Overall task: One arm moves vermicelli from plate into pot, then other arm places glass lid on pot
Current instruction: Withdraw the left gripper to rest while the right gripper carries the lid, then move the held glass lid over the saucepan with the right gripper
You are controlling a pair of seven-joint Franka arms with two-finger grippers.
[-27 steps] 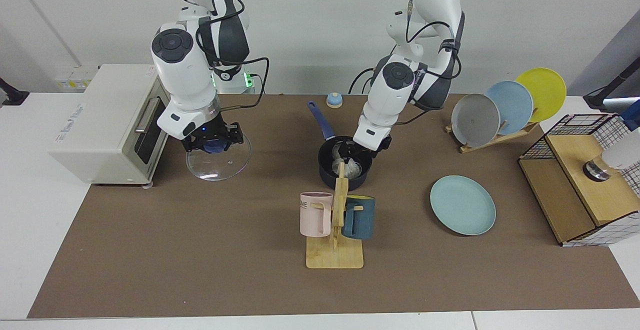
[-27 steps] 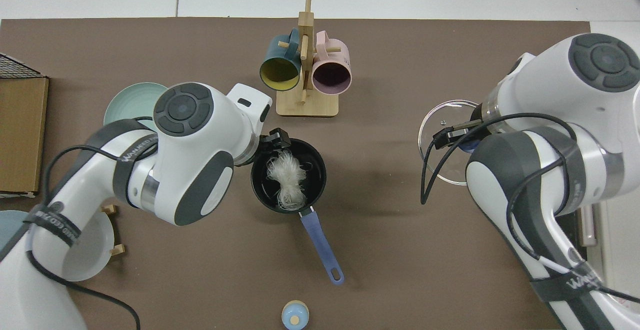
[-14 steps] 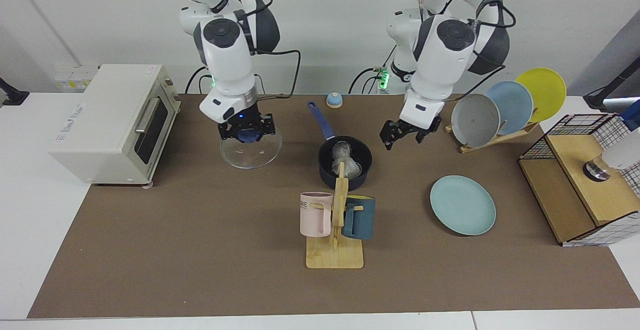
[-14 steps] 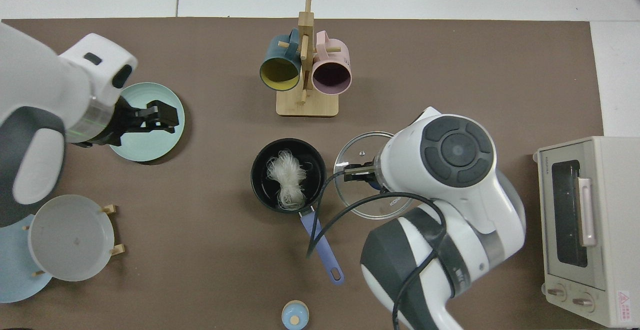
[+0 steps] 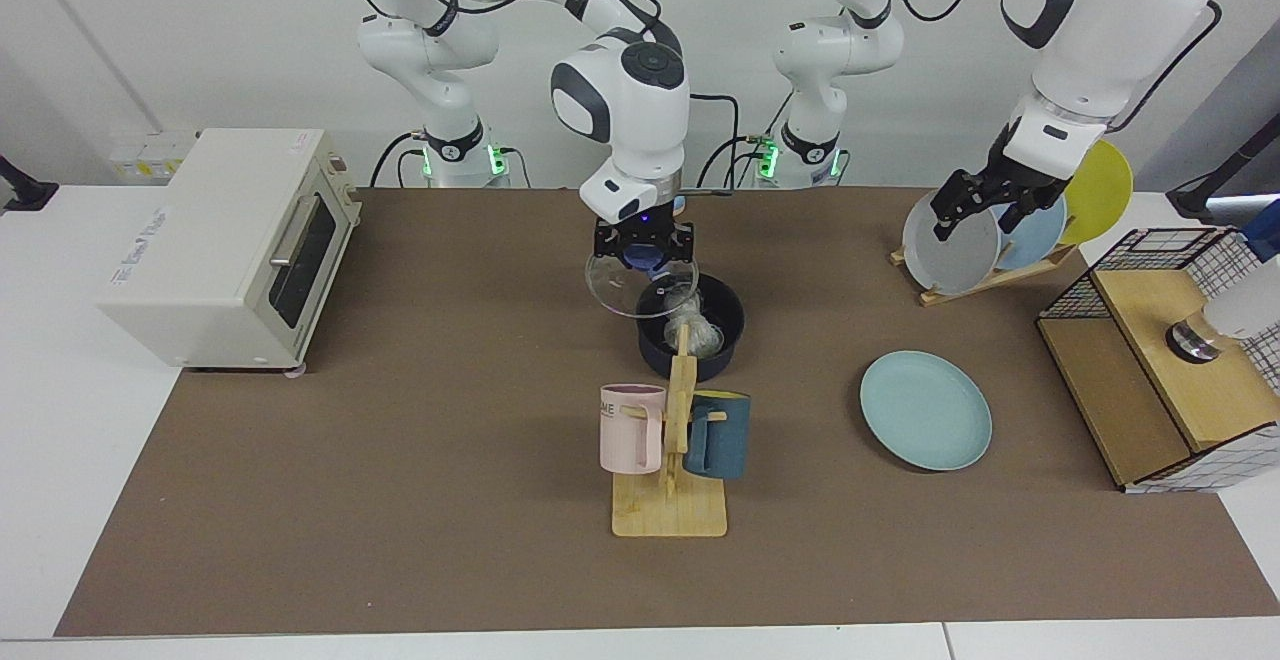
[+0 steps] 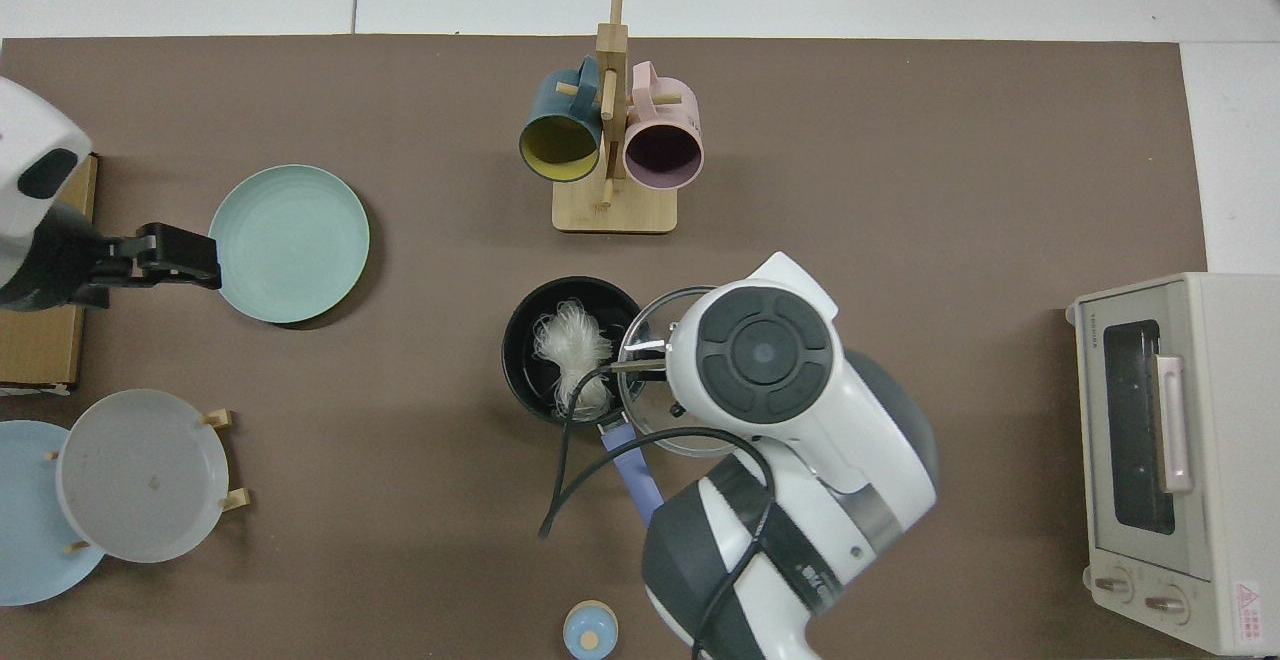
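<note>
Nearest the camera across the brown-covered table (image 5: 400, 500) stands the wooden mug rack (image 5: 672, 460) with a pink and a dark teal mug; its post hides part of what lies behind it. Beside it the round flat light teal plate (image 5: 926, 410) lies bare, so the first half of the task looks done. Behind the rack, the two whitish bundles of vermicelli (image 6: 572, 355) rest inside the small dark navy saucepan, the pot (image 5: 722, 315).

In the last second the right arm has carried the round clear glass lid (image 5: 625, 290) from beside the white toaster oven (image 5: 225, 240) to the pot. The right gripper (image 5: 643, 248) is clamped on the lid's blue knob, and the lid hangs above the pot's rim, overlapping one side and not yet centred or seated. In my judgement only a small sideways shift and a descent remain.

Farther back, the left gripper (image 5: 975, 202) has withdrawn from the pot to hang before the rack of grey, blue and yellow plates (image 5: 1015, 215), empty, its fingers apart.

From above, the right arm's bulk covers the knob, the gripper and much of the lid; the pot's blue handle is partly hidden too.
</note>
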